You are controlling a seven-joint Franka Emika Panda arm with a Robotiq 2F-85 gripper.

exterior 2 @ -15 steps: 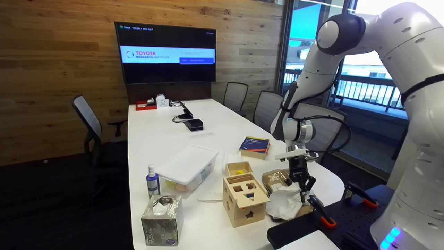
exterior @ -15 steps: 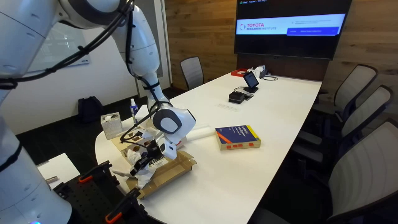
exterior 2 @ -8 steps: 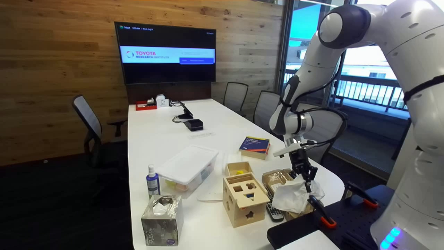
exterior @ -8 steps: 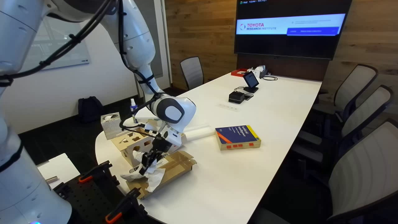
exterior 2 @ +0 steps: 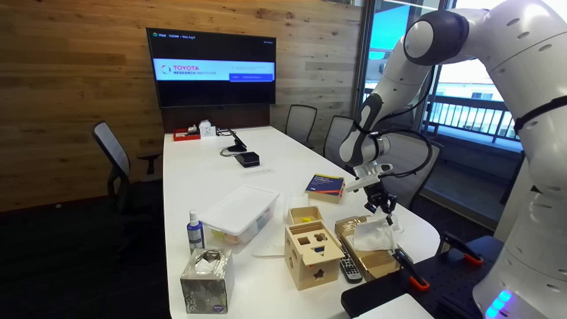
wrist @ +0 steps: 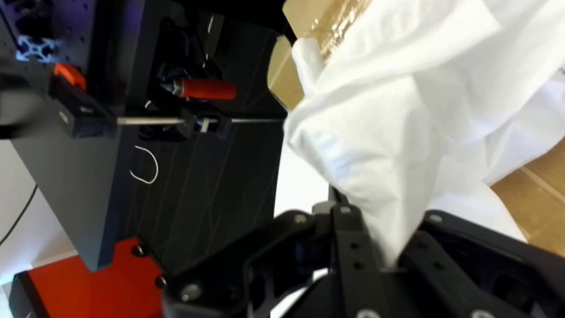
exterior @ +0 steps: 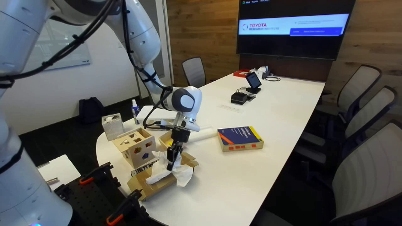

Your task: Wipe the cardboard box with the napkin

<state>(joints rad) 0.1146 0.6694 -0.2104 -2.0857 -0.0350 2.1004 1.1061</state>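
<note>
one long white table [exterior: 226, 175]; work sits at its rounded end, by the edge next to the robot's black mount [exterior: 91, 197].

cardboard box [exterior 2: 376, 263]: open, shallow, lying flat near that edge.

wooden shape sorter [exterior 2: 305, 252]: upright, just beside the box.

napkin [exterior: 160, 169]: crumpled over the middle of the box, one corner reaching past a long side in an exterior view.

gripper [exterior: 170, 165]: over the box, fingers [wrist: 355, 251] drawn together with a fold of the napkin pinched between them.

progress: napkin gripped and on the box, done. whether wiping or lifting the napkin away is the step in hand cannot be told, nor how hard, if at all, the napkin presses. both ends of the box show bare cardboard; which parts are already wiped is not shown.
</note>
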